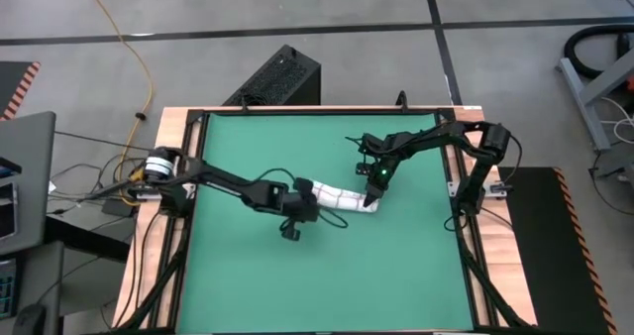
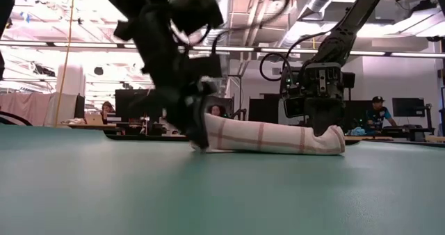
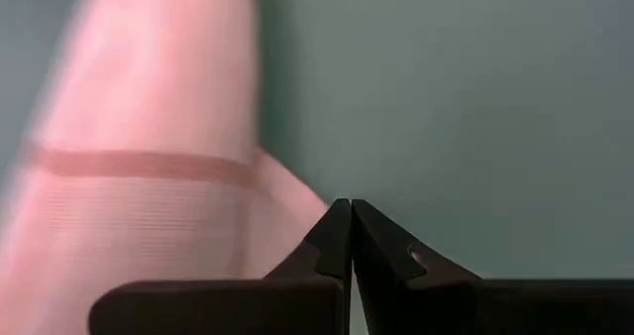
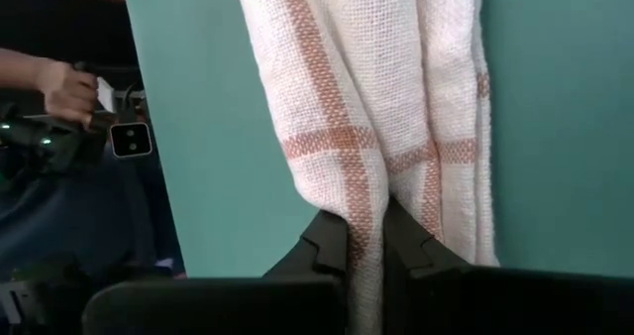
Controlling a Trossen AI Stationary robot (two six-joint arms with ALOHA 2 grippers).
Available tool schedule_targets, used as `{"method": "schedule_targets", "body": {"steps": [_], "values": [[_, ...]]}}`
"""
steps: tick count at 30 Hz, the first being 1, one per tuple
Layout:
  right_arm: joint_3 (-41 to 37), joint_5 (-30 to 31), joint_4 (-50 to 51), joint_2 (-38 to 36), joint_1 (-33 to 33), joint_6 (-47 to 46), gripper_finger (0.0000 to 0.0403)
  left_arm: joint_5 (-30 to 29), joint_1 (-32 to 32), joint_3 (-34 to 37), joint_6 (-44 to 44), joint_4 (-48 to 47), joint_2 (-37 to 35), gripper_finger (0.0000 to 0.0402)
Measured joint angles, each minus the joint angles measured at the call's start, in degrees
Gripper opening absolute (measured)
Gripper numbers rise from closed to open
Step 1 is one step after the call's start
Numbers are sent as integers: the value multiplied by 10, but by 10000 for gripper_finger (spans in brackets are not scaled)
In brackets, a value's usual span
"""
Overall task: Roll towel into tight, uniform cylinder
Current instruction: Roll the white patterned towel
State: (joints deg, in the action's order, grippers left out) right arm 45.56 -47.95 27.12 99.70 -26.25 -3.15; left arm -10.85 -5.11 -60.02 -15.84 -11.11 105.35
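I see the towel (image 1: 337, 195) mid-frame, soft, limp; right gripper (image 4: 367, 238) pinches its end; left gripper (image 3: 351, 238) is closed, seemingly empty.

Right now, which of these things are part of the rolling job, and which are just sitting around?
In the job:
towel, already rolled
left gripper, jaws shut beside it
right gripper, pinching its end
green mat

Just about:
black box
yellow cable
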Motion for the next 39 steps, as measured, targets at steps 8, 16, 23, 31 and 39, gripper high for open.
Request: {"method": "schedule_targets", "body": {"steps": [8, 16, 23, 31, 39], "values": [[0, 0, 2, 0, 0, 15, 32, -75, -9, 17, 14, 3, 23, 0], [0, 0, 20, 0, 0, 37, 32, -240, 14, 19, 15, -36, 16, 0], [1, 1, 29, -1, 5, 43, 32, -275, 47, 19, 43, -54, 16, 0], [0, 4, 28, -1, 7, 43, 32, -53, 51, 42, 165, -74, -125, 0], [0, 6, 26, -1, 8, 47, 32, -33, 27, 124, 157, 120, -184, 0]]}}
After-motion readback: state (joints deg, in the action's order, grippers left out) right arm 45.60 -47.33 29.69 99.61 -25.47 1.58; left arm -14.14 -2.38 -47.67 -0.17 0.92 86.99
